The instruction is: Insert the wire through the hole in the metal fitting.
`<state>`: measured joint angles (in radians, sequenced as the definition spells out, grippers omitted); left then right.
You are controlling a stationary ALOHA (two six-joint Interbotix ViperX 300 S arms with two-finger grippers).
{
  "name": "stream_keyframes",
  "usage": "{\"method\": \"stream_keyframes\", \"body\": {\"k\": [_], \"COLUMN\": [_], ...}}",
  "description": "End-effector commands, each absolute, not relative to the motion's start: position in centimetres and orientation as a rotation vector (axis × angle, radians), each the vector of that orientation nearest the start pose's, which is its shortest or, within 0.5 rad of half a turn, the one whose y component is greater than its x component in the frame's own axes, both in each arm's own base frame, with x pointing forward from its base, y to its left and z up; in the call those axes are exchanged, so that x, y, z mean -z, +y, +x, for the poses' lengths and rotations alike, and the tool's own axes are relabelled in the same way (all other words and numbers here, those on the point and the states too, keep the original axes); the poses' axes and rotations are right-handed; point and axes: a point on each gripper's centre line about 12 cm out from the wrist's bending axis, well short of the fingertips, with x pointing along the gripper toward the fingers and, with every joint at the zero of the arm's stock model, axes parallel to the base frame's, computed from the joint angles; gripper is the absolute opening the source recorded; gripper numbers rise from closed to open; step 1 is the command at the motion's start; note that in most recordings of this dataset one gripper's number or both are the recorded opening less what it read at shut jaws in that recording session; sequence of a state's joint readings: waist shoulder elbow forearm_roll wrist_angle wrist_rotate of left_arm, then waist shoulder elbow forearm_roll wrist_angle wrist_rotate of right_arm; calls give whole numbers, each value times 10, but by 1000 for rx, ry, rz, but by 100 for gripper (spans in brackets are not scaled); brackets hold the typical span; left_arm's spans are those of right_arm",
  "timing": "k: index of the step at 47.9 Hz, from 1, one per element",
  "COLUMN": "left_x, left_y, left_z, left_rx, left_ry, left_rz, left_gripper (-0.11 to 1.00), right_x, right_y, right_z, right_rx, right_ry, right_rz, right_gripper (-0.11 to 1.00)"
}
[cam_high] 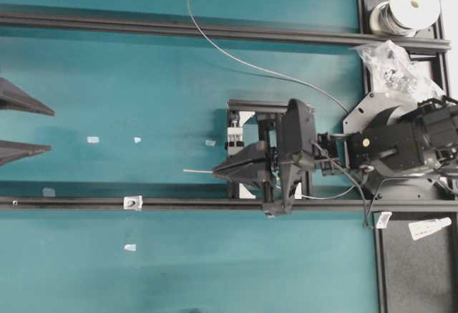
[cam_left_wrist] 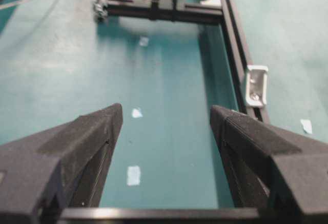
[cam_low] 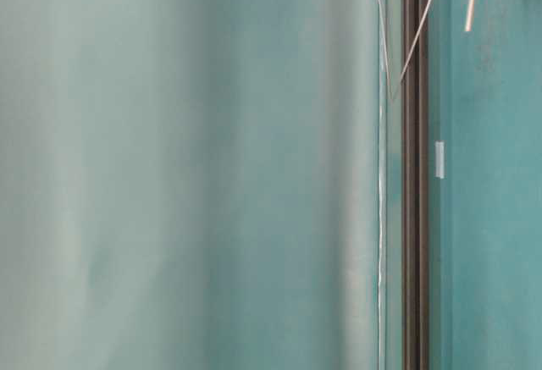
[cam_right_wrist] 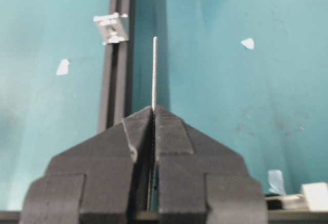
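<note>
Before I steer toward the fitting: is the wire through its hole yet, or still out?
Out. The wire juts free from the shut right gripper, its tip short of the metal fitting on the rail.

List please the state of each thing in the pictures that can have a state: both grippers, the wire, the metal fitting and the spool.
right gripper: shut on the wire.
left gripper: open, holding nothing.
wire: pinched, its short straight end sticking out past the fingertips, not in the hole.
metal fitting: resting on the black rail, nothing threaded through it.
spool: at the top right corner, wound with wire.
</note>
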<state>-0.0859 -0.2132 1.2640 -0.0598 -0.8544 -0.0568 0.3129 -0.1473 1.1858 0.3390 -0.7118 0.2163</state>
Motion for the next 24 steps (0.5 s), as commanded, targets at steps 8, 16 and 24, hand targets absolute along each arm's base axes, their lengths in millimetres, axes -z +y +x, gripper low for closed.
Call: {"method": "stream_keyframes", "body": {"k": [8,16,24], "left_x": [-142,-133,-125], "left_y": [-23,-34,-47], "left_z": [267,269,279], "left_rx": [47,86,128], "left_ry": [163,154,159], "left_rz": [-98,-91,-87], "left_gripper": [95,95,95], "right_x": [-132,-121,-120], "right_y": [78,92,99], "right_z": [280,284,285], "right_rx": [-15,-15,-32], "right_ry": [265,285,289], "right_rz": [313,302,302], "right_gripper": [0,0,0]}}
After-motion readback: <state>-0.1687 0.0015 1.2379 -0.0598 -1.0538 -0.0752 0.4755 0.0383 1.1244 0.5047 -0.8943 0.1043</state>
